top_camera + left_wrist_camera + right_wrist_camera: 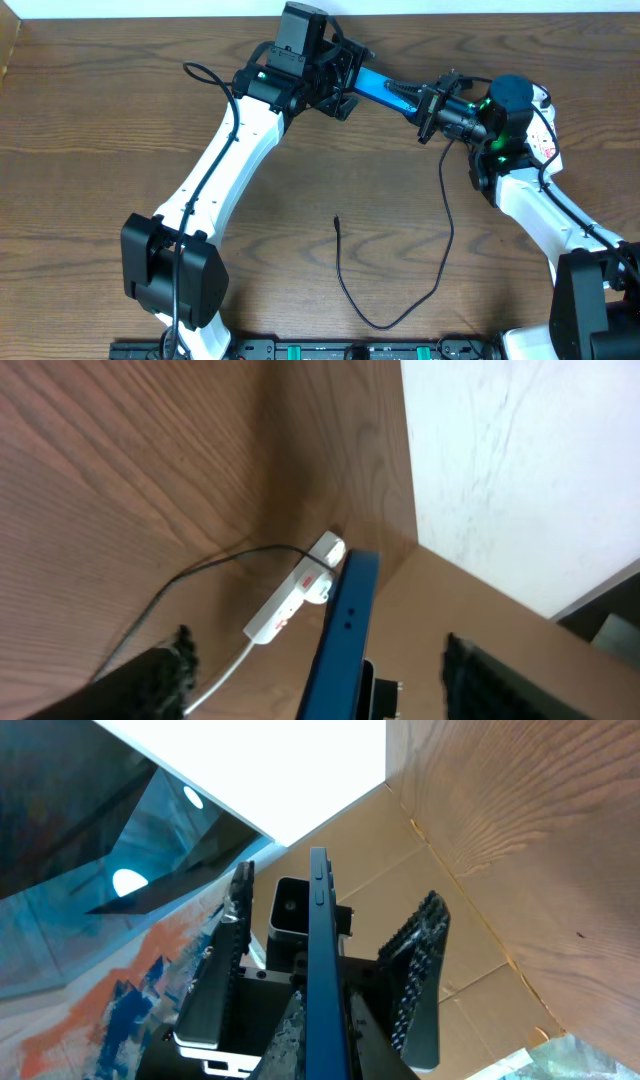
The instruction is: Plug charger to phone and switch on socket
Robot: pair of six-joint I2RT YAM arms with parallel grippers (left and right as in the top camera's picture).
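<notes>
Overhead: phone (pixel 385 88) aloft near the table (pixel 100 150) back edge, pinched at 1 end by right gripper (pixel 424 102); left gripper (pixel 316 642) fingers spread either side, not touching. Judged stiff, light, slick glass: hold by long edges. Loose charger (pixel 339 255) tip lies mid-table.

Phone (pixel 318 960) seen edge-on, a thin dark-blue slab rising up the middle. Facing the camera, the left gripper (pixel 338 885) holds its two black ribbed fingers (pixel 422 970) spread wide, one on each side of the phone. Cardboard wall (pixel 400 840) behind, wood-grain table (pixel 530 860) at right.
</notes>
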